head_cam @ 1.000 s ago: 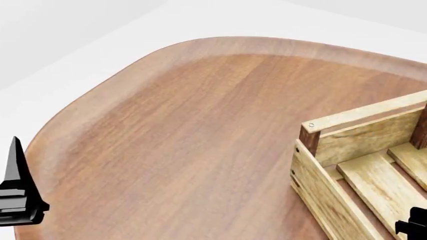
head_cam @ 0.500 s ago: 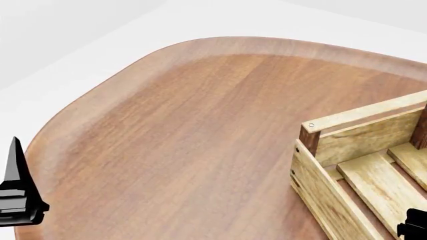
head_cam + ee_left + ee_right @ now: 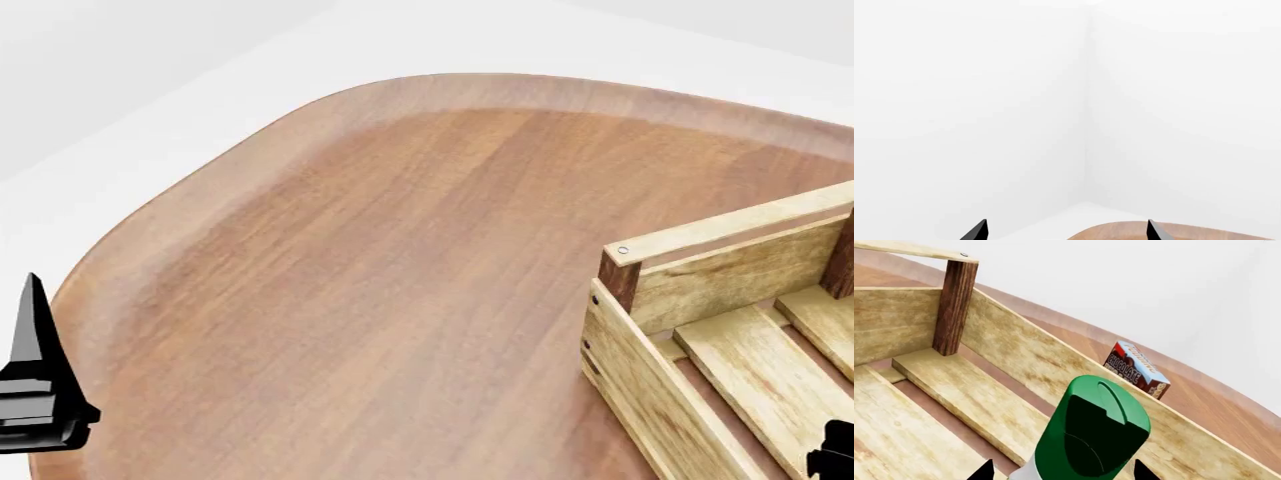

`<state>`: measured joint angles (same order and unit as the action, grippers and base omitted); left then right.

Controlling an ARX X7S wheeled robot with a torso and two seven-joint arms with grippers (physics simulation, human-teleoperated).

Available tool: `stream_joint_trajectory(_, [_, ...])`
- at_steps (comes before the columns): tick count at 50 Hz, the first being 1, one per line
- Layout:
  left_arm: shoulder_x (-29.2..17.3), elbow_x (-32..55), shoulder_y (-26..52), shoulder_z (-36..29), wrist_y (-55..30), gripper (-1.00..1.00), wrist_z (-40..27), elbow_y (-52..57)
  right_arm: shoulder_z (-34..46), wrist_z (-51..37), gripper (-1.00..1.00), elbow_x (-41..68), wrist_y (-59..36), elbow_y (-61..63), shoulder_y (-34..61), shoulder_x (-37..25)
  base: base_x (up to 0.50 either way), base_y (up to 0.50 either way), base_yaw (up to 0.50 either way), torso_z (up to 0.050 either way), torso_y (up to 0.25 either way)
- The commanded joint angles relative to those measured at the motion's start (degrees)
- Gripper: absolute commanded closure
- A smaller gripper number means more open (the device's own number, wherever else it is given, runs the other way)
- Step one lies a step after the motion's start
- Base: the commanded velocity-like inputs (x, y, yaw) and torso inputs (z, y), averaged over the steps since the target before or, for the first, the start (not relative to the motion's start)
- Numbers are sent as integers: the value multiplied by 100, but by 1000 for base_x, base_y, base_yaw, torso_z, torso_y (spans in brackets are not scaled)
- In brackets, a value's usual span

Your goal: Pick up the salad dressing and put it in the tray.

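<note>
A rounded wooden table point(image 3: 400, 260) with a raised, lighter rim filled most of the head view, set against plain white floor and walls; the left wrist view showed a bare white room corner with only a sliver of the table's edge.

At the far left of the head view, the left gripper point(image 3: 1066, 231) hovered over the table's edge. Its two black fingertips point(image 3: 977, 231) stood well apart with nothing between them, so it was open and empty.

To the right stood the tray point(image 3: 694, 300), a crate of light slats with dark brown corner posts, resting on the table. Beyond the tray's far wall in the right wrist view lay a small brown-and-blue carton point(image 3: 1137, 369) on the table; the word "CHOCOLATE" could be read on its side, the rest too small to make out.

The right gripper point(image 3: 1062, 471) hung over the tray's interior, a finger on either side of the salad dressing point(image 3: 1091, 430). The bottle's dark-green cap filled the space just ahead of the camera, above the slatted floor, so the gripper appeared clamped on the bottle.
</note>
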<state>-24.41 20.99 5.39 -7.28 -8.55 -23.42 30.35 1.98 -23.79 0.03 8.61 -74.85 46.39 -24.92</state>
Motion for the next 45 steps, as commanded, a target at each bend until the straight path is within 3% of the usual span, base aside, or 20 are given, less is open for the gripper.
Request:
stream_joint_trajectory(1, [-10, -7, 14, -30, -11, -100, -13, 14, -35, -109, -100, -3, 30, -12, -16, -112, 0, 0, 0, 0, 0])
stream_joint_trajectory(16, [-60, 26, 9, -14, -54, -100, -48, 116, -11, 251, -100, 53, 391, 181, 102, -229, 0, 0, 0, 0, 0])
stream_joint_trajectory(18, [-58, 9, 7, -28, -35, -100, -42, 101, -219, 428, -100, 379, -635, 1885, -782, -285, 0, 0, 0, 0, 0])
stream_joint_trajectory(22, [-62, 12, 5, -33, -41, -100, -51, 116, -438, 625, -100, 823, -1915, 4653, -1683, -444, 0, 0, 0, 0, 0])
stream_joint_trajectory(31, [-91, 45, -14, -22, -55, -100, -66, 201, -728, 560, -100, 1173, -2825, 7004, -2597, -682, 0, 0, 0, 0, 0])
stream_joint_trajectory(45, [-130, 100, -57, 38, -39, -100, -109, 336, -1367, -7, -100, 1102, -2985, 9798, -3767, -854, 0, 0, 0, 0, 0])
